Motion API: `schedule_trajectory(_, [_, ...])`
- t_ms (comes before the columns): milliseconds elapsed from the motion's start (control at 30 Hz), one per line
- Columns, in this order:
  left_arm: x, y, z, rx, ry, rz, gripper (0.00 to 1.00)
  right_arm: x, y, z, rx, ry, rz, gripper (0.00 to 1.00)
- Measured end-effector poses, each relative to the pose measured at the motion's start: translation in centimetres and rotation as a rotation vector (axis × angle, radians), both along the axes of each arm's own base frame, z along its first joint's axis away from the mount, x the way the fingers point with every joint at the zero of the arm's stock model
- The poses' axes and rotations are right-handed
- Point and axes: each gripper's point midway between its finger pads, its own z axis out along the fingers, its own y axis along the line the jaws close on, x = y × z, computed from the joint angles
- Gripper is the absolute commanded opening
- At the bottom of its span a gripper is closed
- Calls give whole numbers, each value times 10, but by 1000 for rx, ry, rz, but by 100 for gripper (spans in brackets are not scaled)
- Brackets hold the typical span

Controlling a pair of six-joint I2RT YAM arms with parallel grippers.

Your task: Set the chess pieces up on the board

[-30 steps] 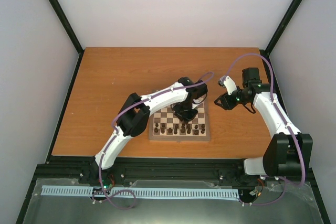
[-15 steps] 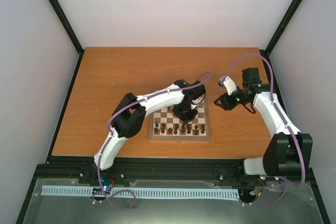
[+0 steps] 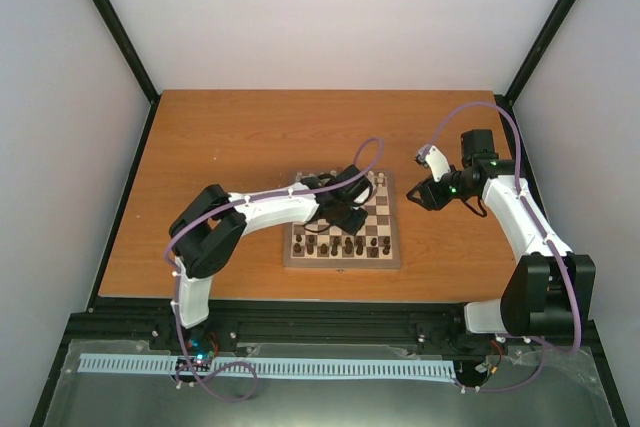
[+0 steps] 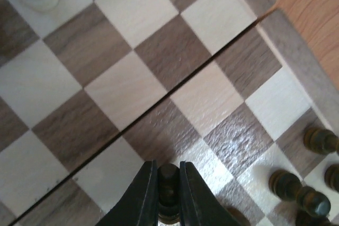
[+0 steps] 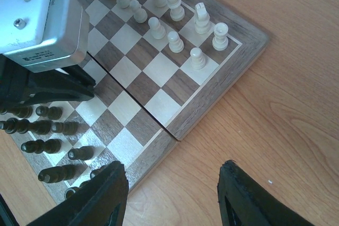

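The board point(image 3: 342, 264) lies mid-table with its dark and cream squares. Dark chess pieces point(image 3: 345, 245) stand in its near rows and cream ones point(image 3: 378, 179) along the far edge. My left gripper point(image 3: 350, 215) hangs over the middle of the board. In the left wrist view this gripper point(image 4: 168, 168) is shut on a dark piece point(image 4: 168, 179) above a cream square. More dark pieces point(image 4: 296, 194) stand at the lower right there. My right gripper point(image 5: 174, 169) is open over bare table beside the board's right edge point(image 5: 212, 99), holding nothing.
The left arm's grey wrist housing point(image 5: 39, 25) hangs over the board's middle, close to the cream pieces point(image 5: 175, 41) and the dark rows point(image 5: 47, 144). Bare orange table point(image 3: 220, 147) surrounds the board. Black frame posts and white walls enclose the table.
My left gripper has shut on a dark piece and barely moved over the board, its elbow swinging left. The right arm has not moved.
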Motion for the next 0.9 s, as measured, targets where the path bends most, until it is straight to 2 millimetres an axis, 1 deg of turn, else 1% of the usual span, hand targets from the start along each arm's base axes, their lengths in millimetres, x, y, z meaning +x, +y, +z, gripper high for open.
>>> schedule_trajectory(100, [7,-8,2,-63,-55,-3,8,-1,0,-1,3,2,1,47])
schedule_trajectory(233, [11,-15,3,-138,-120,-22,9,-2,1,-1,8,6,4,47])
schedule_trajectory(400, [11,-20,4,-215,-195,-76,10,-2,2,-1,12,6,6,47])
schedule_trajectory(633, [7,-25,6,-283,-270,-161,15,-2,2,-1,14,7,7,47])
schedule_trajectory(700, [6,-26,6,-289,-282,-177,17,-2,2,-1,14,7,7,47])
schedule_trajectory(833, [5,-27,8,-292,-296,-199,27,-2,2,-2,14,9,7,47])
schedule_trajectory(900, [5,-27,11,-293,-305,-208,30,-2,2,-2,14,9,7,47])
